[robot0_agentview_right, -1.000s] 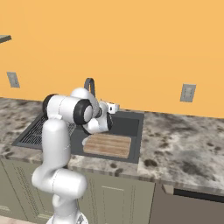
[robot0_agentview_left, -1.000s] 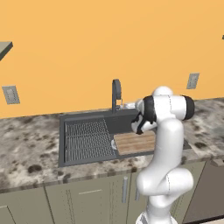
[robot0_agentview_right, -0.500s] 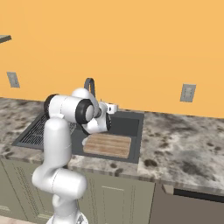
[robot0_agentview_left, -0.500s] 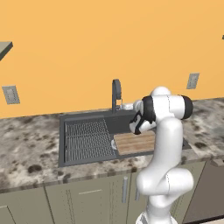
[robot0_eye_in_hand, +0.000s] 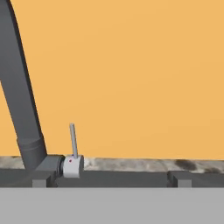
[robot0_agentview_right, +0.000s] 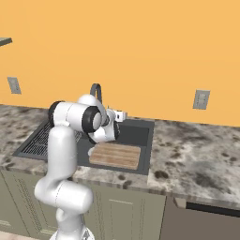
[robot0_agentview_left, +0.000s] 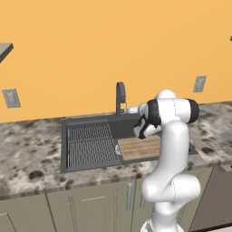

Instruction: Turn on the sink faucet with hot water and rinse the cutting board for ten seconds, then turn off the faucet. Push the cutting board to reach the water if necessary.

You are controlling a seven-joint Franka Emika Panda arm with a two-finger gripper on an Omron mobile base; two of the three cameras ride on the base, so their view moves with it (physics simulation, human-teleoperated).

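From my station I have the arm folded over the sink, its wrist turned toward the back wall, and the gripper reaching level toward the sink faucet. In the right base view the small pale fingers show just right of the faucet's base, near it but I cannot tell whether they touch; in the left base view the gripper sits just beside the foot of the tap. The jaws are spread wide apart with nothing between them. In the hand view the faucet rises as a thick dark column at the left, leaning a little, and its lever handle stands upright as a thin grey stick on a pale round hub with a red dot, just right of the column's foot. The cutting board lies flat in the right part of the basin, near the front wall, planks running left to right; in the right base view the cutting board is clear of the arm. The ridged drying rack fills the left part of the sink. Speckled granite counter surrounds the basin, and an orange wall carrying grey outlet plates stands behind.
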